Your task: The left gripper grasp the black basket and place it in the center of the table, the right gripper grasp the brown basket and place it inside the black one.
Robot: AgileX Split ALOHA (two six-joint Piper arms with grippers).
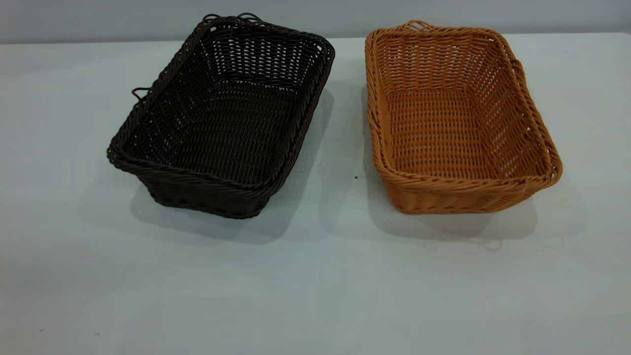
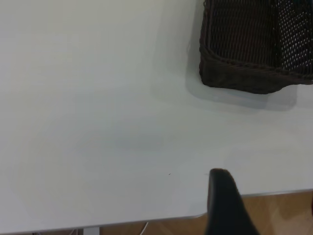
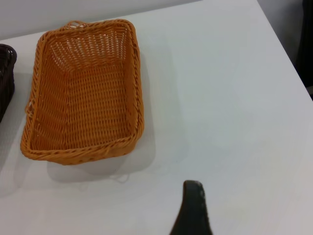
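Observation:
The black basket [image 1: 222, 118] stands on the table [image 1: 315, 286] at the left, turned at a slight angle, and it is empty. The brown basket [image 1: 458, 123] stands beside it at the right, apart from it and empty. Neither gripper shows in the exterior view. In the left wrist view a black part of my left gripper [image 2: 225, 205] hangs over the table's edge, well away from the black basket [image 2: 254, 44]. In the right wrist view a black part of my right gripper [image 3: 191, 210] is above bare table, away from the brown basket [image 3: 83, 93].
A narrow strip of table [image 1: 347, 138] separates the two baskets. The table's edge and the wooden floor [image 2: 279, 215] show in the left wrist view. A corner of the black basket [image 3: 6, 73] shows in the right wrist view.

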